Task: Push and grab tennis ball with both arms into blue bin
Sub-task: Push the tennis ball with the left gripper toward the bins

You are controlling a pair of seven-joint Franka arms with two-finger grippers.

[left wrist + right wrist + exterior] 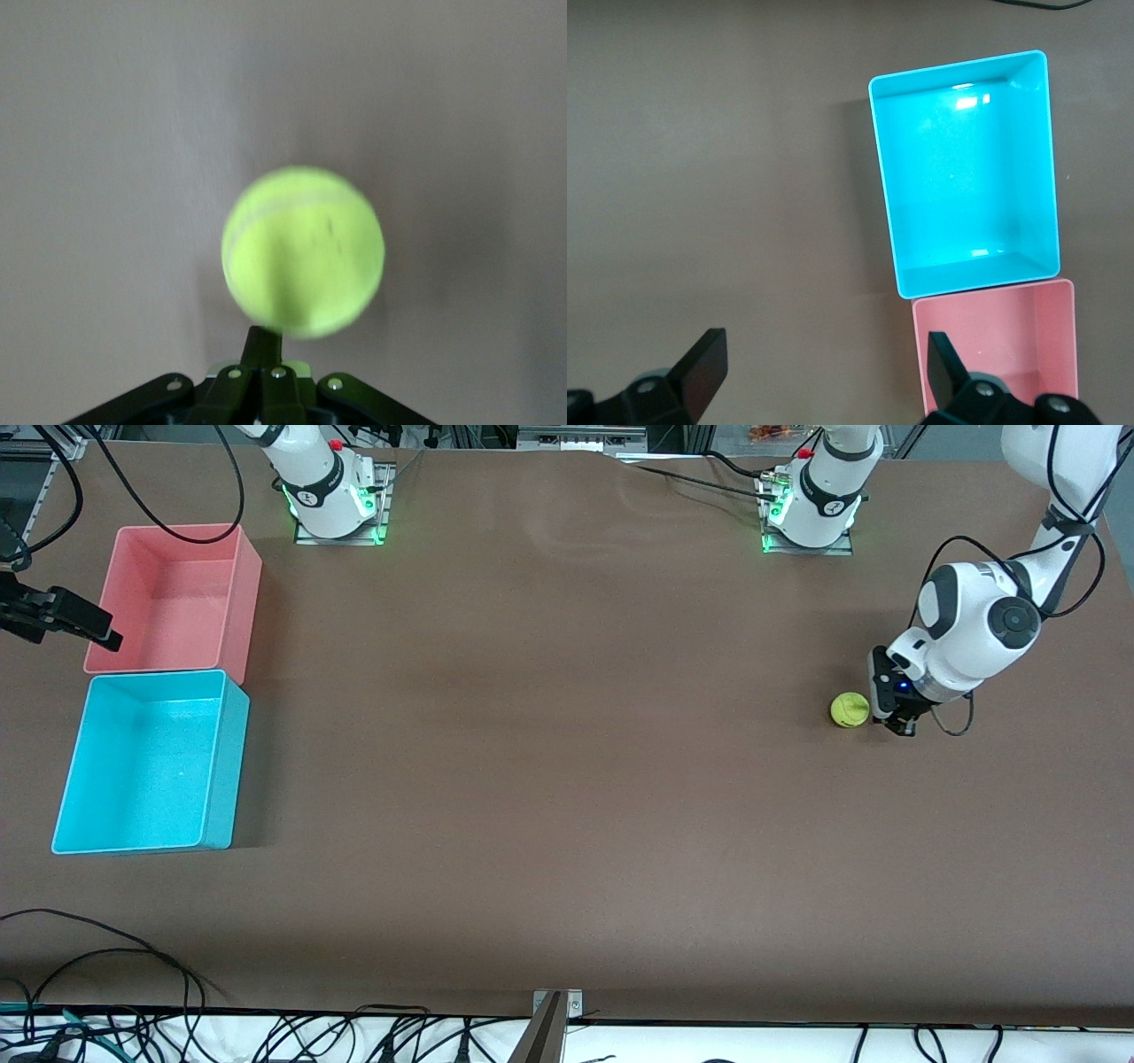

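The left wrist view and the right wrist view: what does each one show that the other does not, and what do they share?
Only the left wrist view shows the tennis ball, blurred, on the table just ahead of the left claw, whose fingers are shut together.

Only the right wrist view shows the blue bin and the pink bin, side by side and both with nothing inside, below the right claw, whose fingers are spread wide open.

Both show the bare brown table and the dark fingers of that arm's own claw.
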